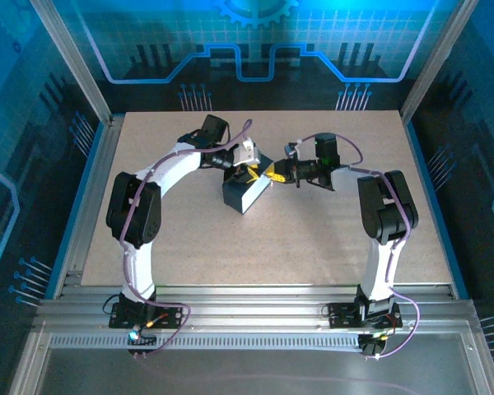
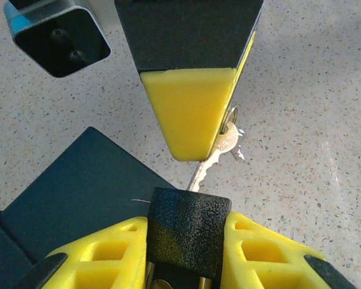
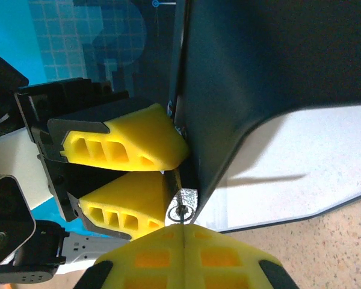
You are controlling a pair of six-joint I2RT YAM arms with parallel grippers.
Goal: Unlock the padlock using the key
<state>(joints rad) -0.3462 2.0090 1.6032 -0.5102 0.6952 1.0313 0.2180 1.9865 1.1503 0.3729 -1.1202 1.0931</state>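
The left gripper (image 2: 188, 241) stands partly open, its 2 yellow fingers (image 2: 108, 253) clamped on either side of the black, rough-skinned padlock (image 2: 189, 217), which fills the gap between them. The right gripper (image 3: 182, 232) is fully closed, its 2 pads pressed flat together on the head of the key (image 2: 219, 150), with the small ring (image 3: 180, 211) at the key's head showing beside the finger, back from the pad tips. In the left wrist view the key is a thin pale metal piece. Its head is tucked behind the right gripper's yellow finger and its blade juts out below. Its long axis runs on a slant in that view, head at the upper right and tip at the lower left, aimed at the near face of the padlock. The tip reaches the padlock's upper edge, but I cannot tell whether it has entered the keyhole. From above, the 2 grippers meet nose to nose near the middle of the table (image 1: 329, 247), with key and padlock between them. They are just above and beside the dark blue tin (image 1: 245, 196), which lies on the table under the left gripper. In the left wrist view the tin lies to the left of the padlock.
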